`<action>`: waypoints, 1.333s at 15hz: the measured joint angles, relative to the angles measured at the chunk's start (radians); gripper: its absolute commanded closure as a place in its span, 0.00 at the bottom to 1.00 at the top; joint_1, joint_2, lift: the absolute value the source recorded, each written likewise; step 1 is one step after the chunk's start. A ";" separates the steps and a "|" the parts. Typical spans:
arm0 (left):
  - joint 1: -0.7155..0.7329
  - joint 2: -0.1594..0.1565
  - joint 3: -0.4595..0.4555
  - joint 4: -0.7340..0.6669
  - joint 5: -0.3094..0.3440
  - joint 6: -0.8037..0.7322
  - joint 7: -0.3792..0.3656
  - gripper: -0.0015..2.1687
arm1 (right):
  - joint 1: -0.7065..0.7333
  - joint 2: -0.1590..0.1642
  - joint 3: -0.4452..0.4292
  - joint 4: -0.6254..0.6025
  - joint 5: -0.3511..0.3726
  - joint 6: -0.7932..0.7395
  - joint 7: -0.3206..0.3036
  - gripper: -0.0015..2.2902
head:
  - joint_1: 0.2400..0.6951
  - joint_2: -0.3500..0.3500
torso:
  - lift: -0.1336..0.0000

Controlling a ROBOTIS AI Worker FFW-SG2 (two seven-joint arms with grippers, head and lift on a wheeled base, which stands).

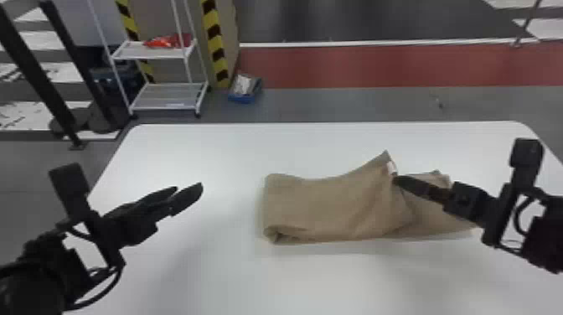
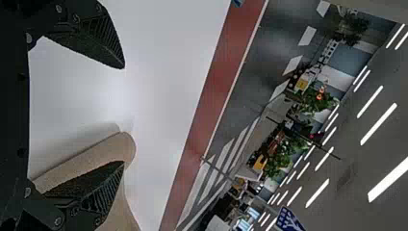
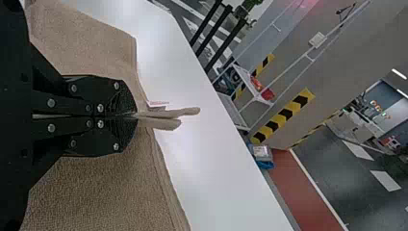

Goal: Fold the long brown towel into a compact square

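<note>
The brown towel (image 1: 331, 209) lies folded over on the right half of the table, its left end a rounded fold and one corner with a white tag raised. At that corner is my right gripper (image 1: 396, 181); in the right wrist view the right gripper (image 3: 137, 116) is shut on the towel (image 3: 103, 187), a pinched bit of cloth sticking out past the fingertips. My left gripper (image 1: 190, 192) is held left of the towel, touching nothing. In the left wrist view the left gripper (image 2: 124, 115) stands open, with the towel's folded end (image 2: 122, 144) beyond its lower finger.
The white table (image 1: 201, 146) extends around the towel on every side. Behind it on the floor stand a white shelf rack (image 1: 167, 96) with red items, a striped pillar (image 1: 215, 46) and a small blue box (image 1: 245, 90).
</note>
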 measured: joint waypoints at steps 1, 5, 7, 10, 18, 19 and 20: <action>-0.002 -0.001 0.000 0.004 -0.002 -0.003 -0.001 0.10 | 0.008 0.000 -0.016 -0.030 -0.016 0.033 0.002 0.58 | 1.00 0.61 | 0.07; -0.004 -0.002 0.001 0.017 -0.005 -0.021 -0.001 0.10 | 0.012 0.000 -0.064 0.013 -0.015 0.006 -0.006 0.58 | 1.00 0.58 | 0.07; -0.005 -0.003 -0.004 0.018 -0.008 -0.021 0.000 0.10 | -0.010 0.000 -0.061 0.050 -0.009 -0.017 -0.006 0.58 | 1.00 0.57 | 0.07; -0.007 -0.003 -0.007 0.025 -0.010 -0.029 -0.001 0.10 | -0.013 0.000 -0.086 0.008 -0.026 0.039 -0.003 0.58 | 1.00 0.57 | 0.07; -0.006 -0.006 -0.006 0.032 -0.011 -0.030 -0.003 0.10 | -0.047 0.000 -0.115 0.055 -0.014 0.050 -0.002 0.58 | 1.00 0.55 | 0.07; -0.006 -0.006 -0.006 0.032 -0.011 -0.030 -0.004 0.10 | -0.040 0.000 -0.134 0.025 -0.027 0.082 0.000 0.58 | 1.00 0.54 | 0.07; -0.006 -0.006 -0.005 0.032 -0.011 -0.031 -0.004 0.10 | -0.033 0.000 -0.156 0.012 -0.036 0.097 -0.004 0.58 | 1.00 0.53 | 0.07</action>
